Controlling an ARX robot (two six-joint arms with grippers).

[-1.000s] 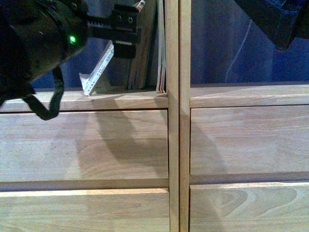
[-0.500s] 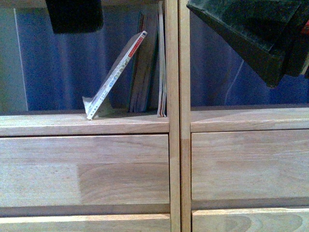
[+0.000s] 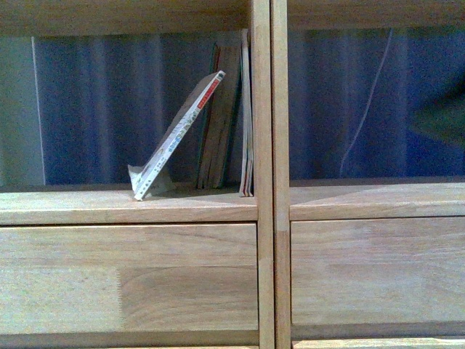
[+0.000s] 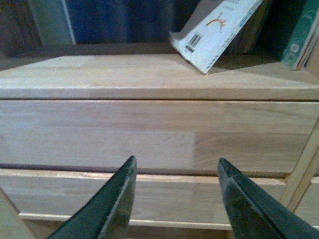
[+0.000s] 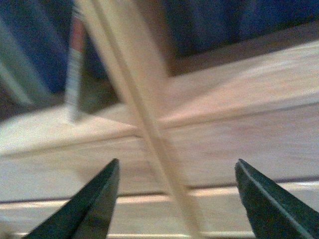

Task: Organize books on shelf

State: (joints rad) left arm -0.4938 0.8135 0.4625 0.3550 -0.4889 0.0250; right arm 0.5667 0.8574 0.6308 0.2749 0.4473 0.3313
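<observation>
The light-wood shelf fills the front view. In its left compartment a pale booklet with a red-and-white spine leans tilted against several upright thin books packed against the middle divider. Part of my right arm shows blurred at the right edge of the front view. My left gripper is open and empty in front of a drawer, below the booklet. My right gripper is open and empty in front of the blurred divider; the books show beside it.
Wide plank drawer fronts lie below the compartments. The right compartment holds no books, with blue cloth and a thin white cord behind it. A shelf board roofs the left compartment.
The left arm has dropped out of the front view, and the right arm has drawn back to its right edge. The view has moved so the shelf sits lower in the picture. The booklet and books keep their places.
</observation>
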